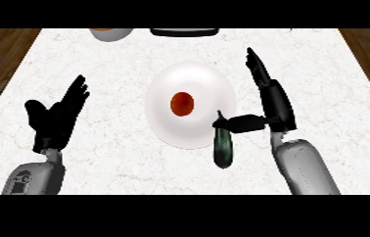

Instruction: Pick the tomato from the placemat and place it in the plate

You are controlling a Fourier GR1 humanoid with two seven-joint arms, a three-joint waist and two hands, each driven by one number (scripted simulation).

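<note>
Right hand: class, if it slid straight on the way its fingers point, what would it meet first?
The right hand points up-view, beside the plate. Its path looks free across the bare counter, though depth is unclear.

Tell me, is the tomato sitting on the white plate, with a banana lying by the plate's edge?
Not a banana: the head view shows a dark green cucumber by the plate's edge. The tomato does sit on the white plate.

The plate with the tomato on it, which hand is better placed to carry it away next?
Probably the right hand. It is open beside the plate's right rim, thumb near the dark green vegetable at the lower edge. The left hand rests open farther from the plate. The tomato sits mid-plate.
</note>
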